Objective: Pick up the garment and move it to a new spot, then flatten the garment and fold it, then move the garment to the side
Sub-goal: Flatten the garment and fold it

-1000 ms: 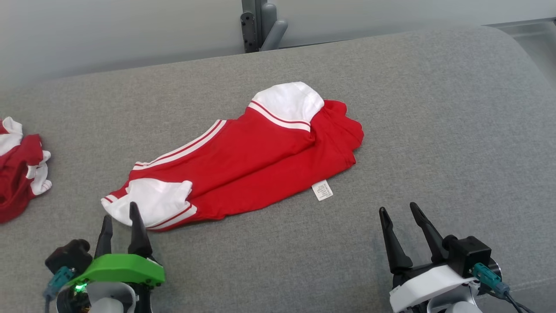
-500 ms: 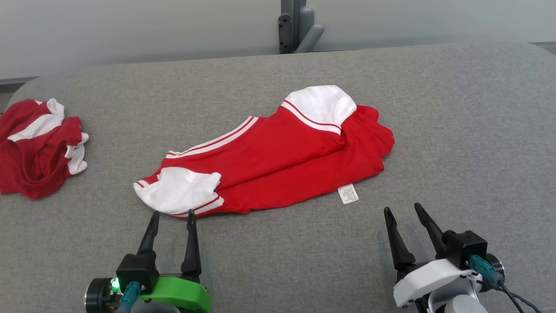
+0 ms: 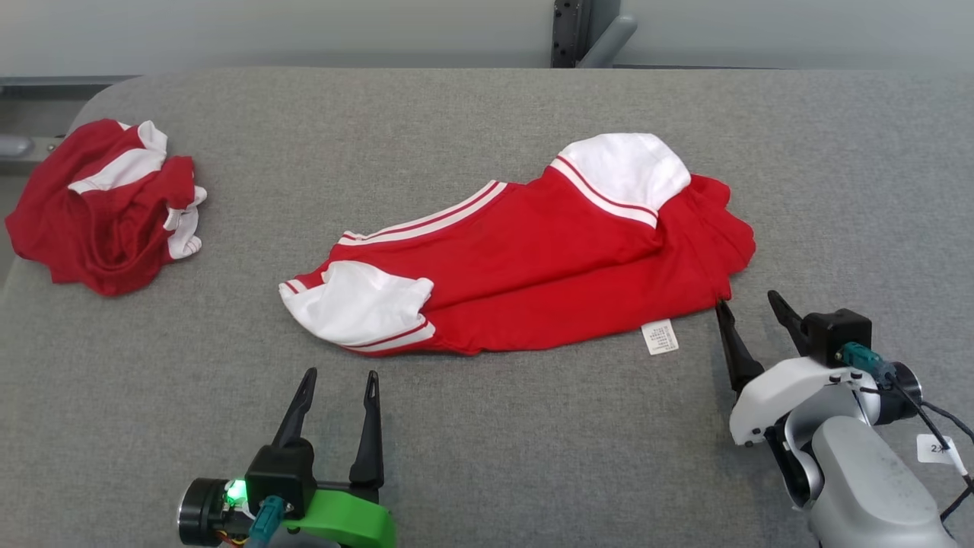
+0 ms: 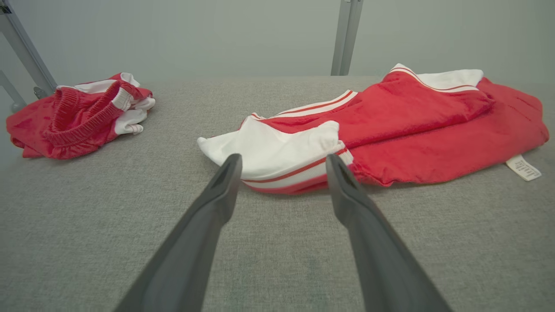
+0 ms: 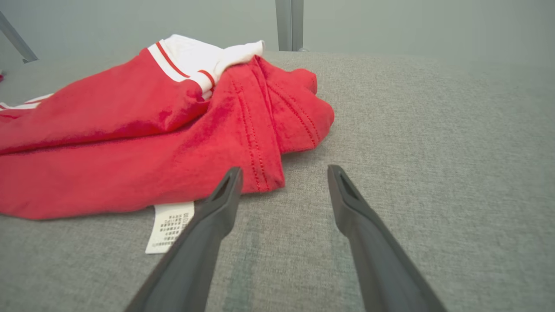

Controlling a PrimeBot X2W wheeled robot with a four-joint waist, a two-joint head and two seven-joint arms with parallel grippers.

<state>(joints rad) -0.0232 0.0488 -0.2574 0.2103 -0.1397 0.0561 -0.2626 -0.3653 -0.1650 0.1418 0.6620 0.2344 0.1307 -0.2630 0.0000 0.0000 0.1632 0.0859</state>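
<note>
Garment (image 3: 533, 281) amid open grey surface (image 3: 487, 457) (hem beside right fingers (image 3: 732, 342))

A red garment (image 3: 548, 274) with white sleeves (image 3: 358, 304) and white-striped trim lies folded lengthwise and fairly flat, slanting across the middle of the grey fabric worktop (image 3: 494, 457). A white care label (image 3: 660, 337) sticks out from its near edge.

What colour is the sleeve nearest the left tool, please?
White sleeve, red stripes; left wrist view best.

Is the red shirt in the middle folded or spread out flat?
Folded over loosely: the red shirt shows one red layer lying over another, white sleeve on top.
</note>
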